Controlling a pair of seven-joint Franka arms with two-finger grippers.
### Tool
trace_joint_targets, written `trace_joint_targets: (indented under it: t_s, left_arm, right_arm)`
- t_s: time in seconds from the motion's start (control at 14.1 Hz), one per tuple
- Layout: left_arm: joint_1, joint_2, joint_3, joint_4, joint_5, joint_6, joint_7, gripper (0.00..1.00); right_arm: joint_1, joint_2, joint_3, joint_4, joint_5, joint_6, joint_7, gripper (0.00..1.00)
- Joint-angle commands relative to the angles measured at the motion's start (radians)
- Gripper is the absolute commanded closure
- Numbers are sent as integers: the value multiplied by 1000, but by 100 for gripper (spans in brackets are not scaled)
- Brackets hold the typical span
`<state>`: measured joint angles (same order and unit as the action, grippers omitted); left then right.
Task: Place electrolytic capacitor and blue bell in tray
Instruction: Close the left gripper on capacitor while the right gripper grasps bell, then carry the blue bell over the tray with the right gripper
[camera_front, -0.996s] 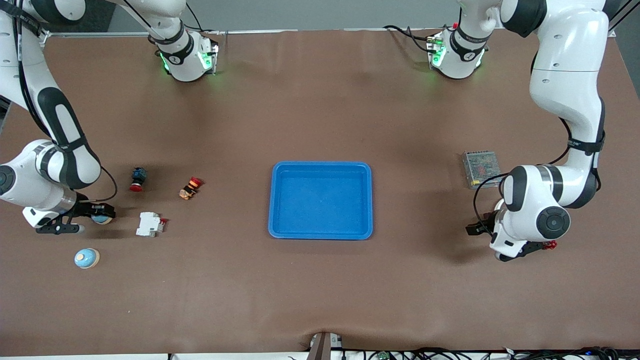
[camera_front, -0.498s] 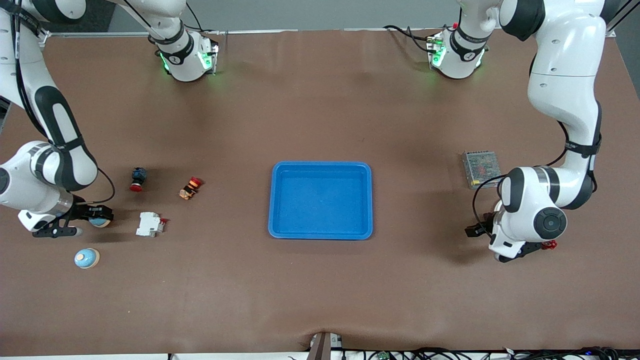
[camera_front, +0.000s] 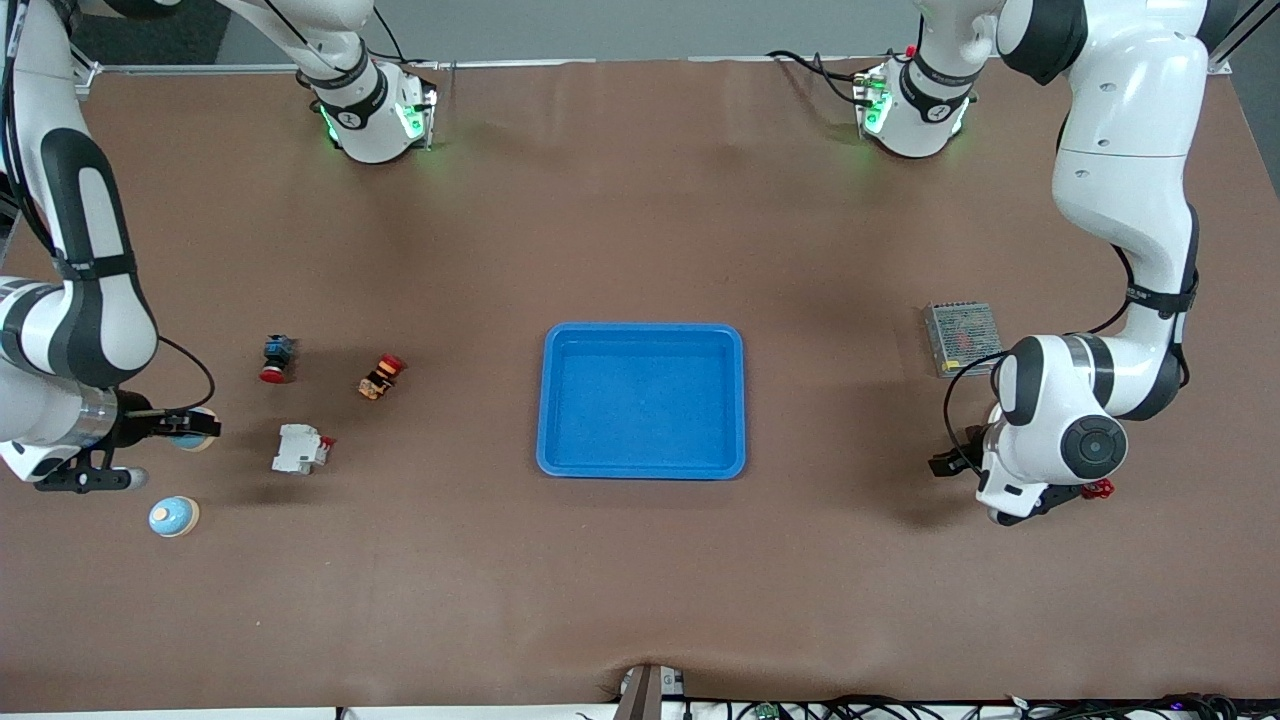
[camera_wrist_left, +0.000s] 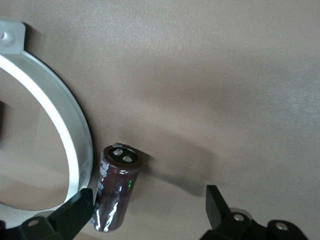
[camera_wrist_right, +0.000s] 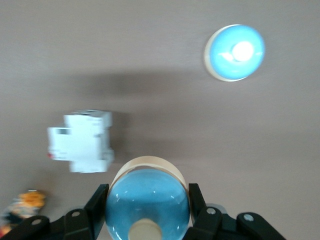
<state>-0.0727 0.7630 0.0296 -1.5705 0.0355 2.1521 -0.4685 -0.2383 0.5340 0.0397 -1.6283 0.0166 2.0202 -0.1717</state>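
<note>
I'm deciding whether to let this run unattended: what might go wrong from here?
1. The right tool grips only the rounded sides of a blue bell; it might slip out on the way to the tray.
2. The capacitor lies beside one finger of the open left tool, off-centre; closing may push it aside.

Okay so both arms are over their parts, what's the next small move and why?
Probably carry the right gripper, shut on the blue bell, over to the empty tray. Meanwhile the left gripper stands open around the capacitor, so it should likely close.
</note>
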Motion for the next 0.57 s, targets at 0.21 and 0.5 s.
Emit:
trace_joint_targets:
  t_s: [0.21,0.5]
  left_arm:
    - [-44,18,0,30,17,22,-116,0]
    - [-38,4,0,32,18,20,-105,0]
  right_arm:
    - [131,-95,-6,-31,85,-70,275,100]
    - [284,-106,-6,-21,85,-80,594,100]
